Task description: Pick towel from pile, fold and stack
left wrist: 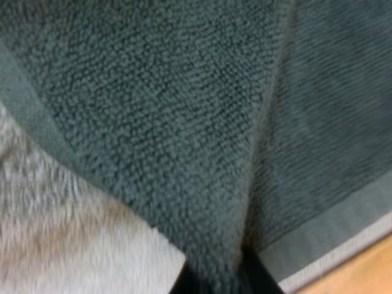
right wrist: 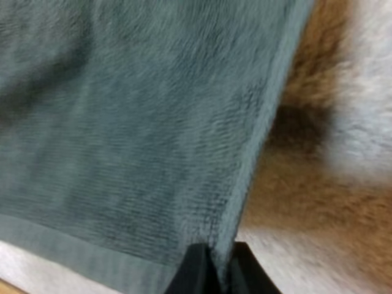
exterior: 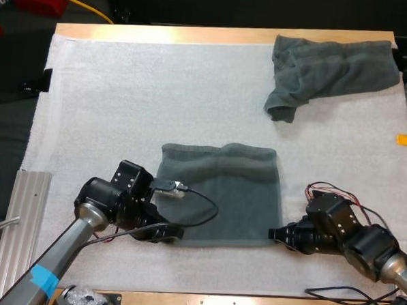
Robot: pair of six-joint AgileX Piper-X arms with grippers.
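- Left gripper (exterior: 176, 232): one of two grippers; its fingers are closed on the near left corner of the flat towel (exterior: 222, 194), with cloth pinched between them.
- Right gripper (exterior: 274, 233): its fingers are closed on the same towel's near right corner, the hem clamped from both sides.
- Towels, two in all: the flat towel lies spread at the middle of the white mat (exterior: 124, 107), towards its near side; the crumpled towel (exterior: 327, 67) lies at the mat's far right, well apart.
- Ribbed metal rail (exterior: 22, 218), one: it lies on the wooden table (exterior: 196, 36), beside the mat's near left edge.
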